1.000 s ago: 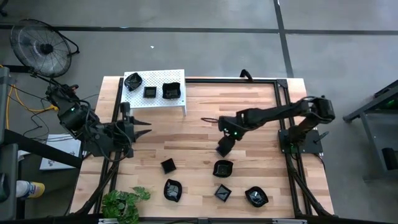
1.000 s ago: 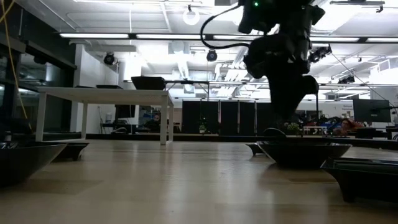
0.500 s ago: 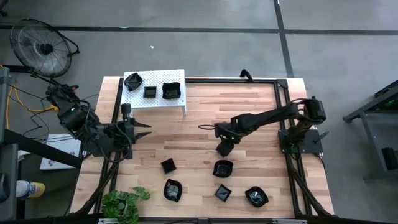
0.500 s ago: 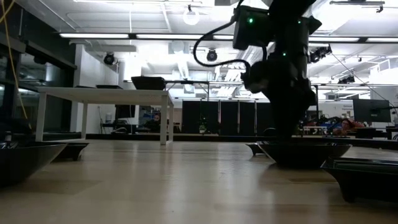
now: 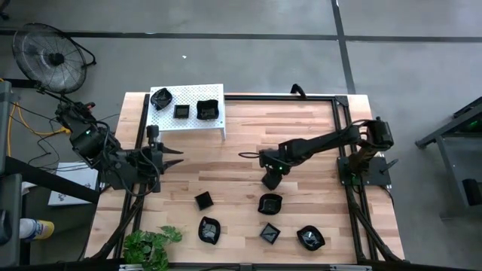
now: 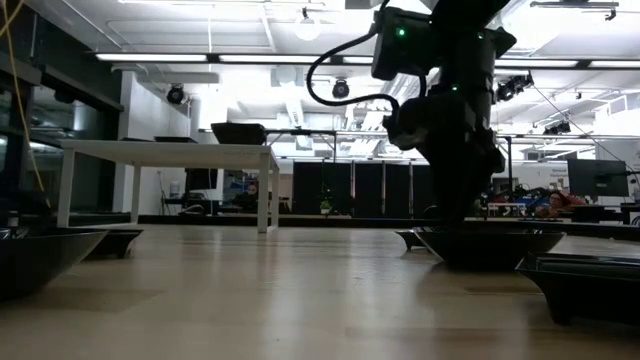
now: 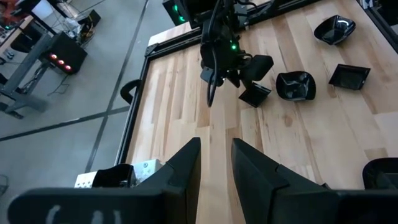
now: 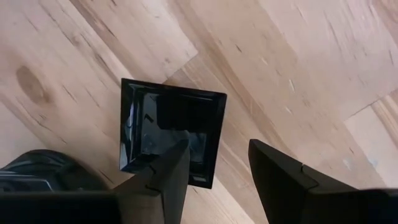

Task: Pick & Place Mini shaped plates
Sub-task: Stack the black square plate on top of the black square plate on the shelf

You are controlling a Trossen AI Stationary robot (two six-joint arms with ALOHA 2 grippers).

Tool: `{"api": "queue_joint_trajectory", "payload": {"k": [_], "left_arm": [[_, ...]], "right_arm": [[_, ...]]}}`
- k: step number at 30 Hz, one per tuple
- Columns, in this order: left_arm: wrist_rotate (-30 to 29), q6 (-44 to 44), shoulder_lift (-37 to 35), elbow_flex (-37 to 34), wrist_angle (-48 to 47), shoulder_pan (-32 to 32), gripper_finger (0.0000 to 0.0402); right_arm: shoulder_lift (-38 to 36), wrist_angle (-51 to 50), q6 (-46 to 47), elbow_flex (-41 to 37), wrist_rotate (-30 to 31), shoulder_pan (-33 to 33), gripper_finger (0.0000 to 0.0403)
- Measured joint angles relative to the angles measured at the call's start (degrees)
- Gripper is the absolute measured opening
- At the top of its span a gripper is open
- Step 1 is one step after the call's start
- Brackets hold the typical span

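Near the middle of the bench (image 5: pixel 316 113), the right claw (image 8: pixel 214 165) has dropped lower over the past second and slid a little toward the left arm's side, so it now hangs directly above a square black plate (image 8: pixel 171 132) lying flat on the wood. Its fingers stand apart, one over the plate's near rim and the other outside its edge; they hold nothing, and whether they touch the plate yet I cannot tell. That reads as the last of the approach before a pinch on the rim. Five more black plates lie on the bench nearer the front edge, among them a wavy one (image 5: pixel 270 203) just beside the claw, and three plates sit on the white perforated shelf (image 5: pixel 188 120) at the back, so roughly half the work looks left. The left claw (image 7: pixel 214 165) waits at the left side of the bench, fingers parted and empty.
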Motion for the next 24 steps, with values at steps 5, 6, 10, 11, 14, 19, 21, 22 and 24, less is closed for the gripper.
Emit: {"api": "queue_joint_trajectory", "payload": {"k": [5, 6, 10, 11, 14, 19, 21, 22, 24], "left_arm": [[0.04, 0.0, 0.0, 0.0, 0.0, 0.0, 0.0085], [0.04, 0.0, 0.0, 0.0, 0.0, 0.0, 0.0085], [0.06, 0.0, 0.01, 0.0, 0.02, 0.0, 0.0085], [0.07, 0.0, 0.0, 0.0, 0.02, 0.0, 0.0085], [0.07, 0.0, 0.0, 0.0, 0.07, 0.0, 0.0085], [0.05, 0.02, 0.0, 0.0, 0.41, 0.0, 0.0085], [0.04, 0.04, 0.0, -0.01, 0.4, 0.0, 0.0085], [0.04, 0.04, 0.0, 0.0, 0.42, 0.0, 0.0085], [0.07, 0.06, 0.0, 0.0, 0.4, 0.0, 0.0085]], "right_arm": [[0.2, 0.13, -1.08, 0.0, 0.0, 0.0, 0.0161], [0.24, 0.1, -1.43, 0.0, 0.0, 0.0, 0.0161], [0.8, 0.31, -1.79, 0.0, -0.65, -0.02, 0.0161], [1.03, 0.39, -1.81, 0.0, -0.67, 0.0, 0.0161], [1.34, 0.88, -1.76, 0.0, -0.74, -0.02, 0.0161], [2.19, 1.13, -2.72, 0.0, -0.8, -0.04, 0.0161], [2.23, 0.89, -2.66, 0.0, -1.03, -0.44, 0.0161], [2.27, 0.77, -2.62, 0.0, -1.34, -0.54, 0.0161], [2.71, 1.06, -2.58, 0.02, -1.44, -0.55, 0.0161]]}}
